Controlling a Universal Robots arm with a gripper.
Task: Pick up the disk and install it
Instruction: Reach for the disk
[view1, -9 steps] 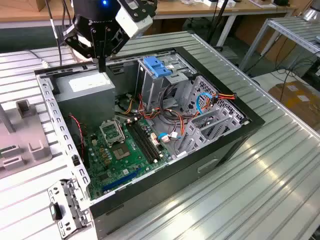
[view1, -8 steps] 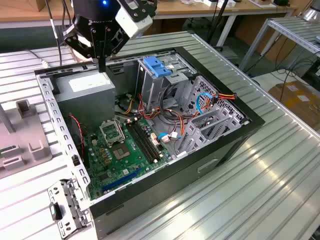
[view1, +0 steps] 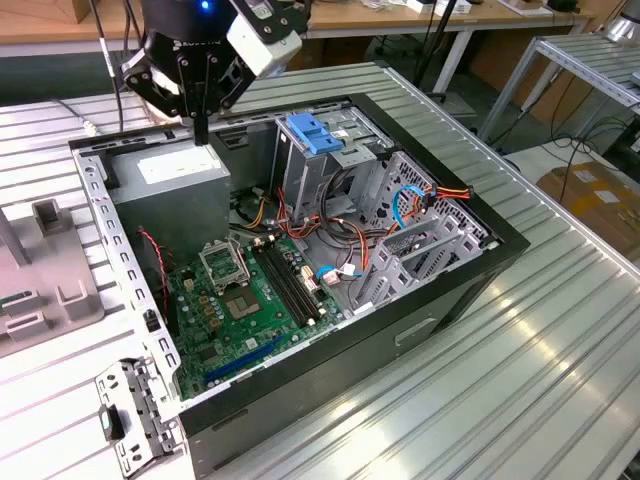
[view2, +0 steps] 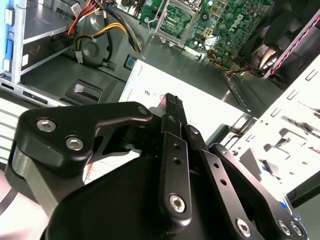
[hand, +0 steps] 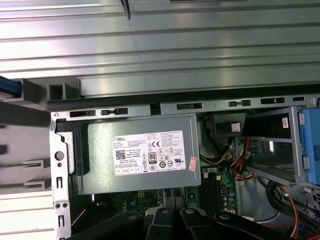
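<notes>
Since the gripper (view1: 201, 138) carries nothing, the task is judged to stand at its very start. The ribbed metal counter (view1: 520, 380) bears an open computer case (view1: 440, 320). A grey power supply (view1: 170, 175) fills the case's corner at the exterior view's upper left. Beside it stands the drive cage (view1: 300, 180), capped by a blue latch piece (view1: 315, 133). Its bay looks unfilled. The gripper hangs just above the power supply, its fingers pressed together on nothing. The disk (hand: 9, 86) is judged to be the blue-edged slab outside the case, by a grey fixture (view1: 40, 270), well apart from the gripper. Pickup and installation are both outstanding.
</notes>
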